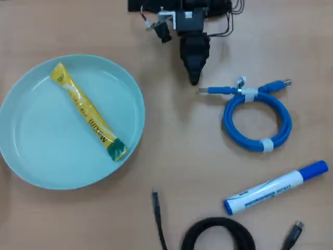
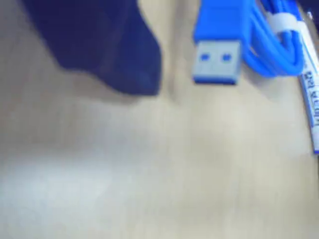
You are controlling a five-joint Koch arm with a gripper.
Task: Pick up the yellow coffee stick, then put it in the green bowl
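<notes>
Yellow coffee stick (image 1: 88,112): one, lying diagonally inside the one green bowl (image 1: 31,161), left of frame | claw (image 1: 194,78): top centre, well apart from the stick, tips apart, holding nothing | right side: one blue cable (image 1: 256,114), one marker (image 1: 276,188) | bottom: one black cable (image 1: 218,234)

At the top centre of the overhead view the arm is black plastic, tapering to a dark pointed hand (image 1: 194,78), with a white bracket, thin black cables and a red wire. The wrist view's upper left shows a blurred dark shape, probably that hand (image 2: 130,74).
</notes>
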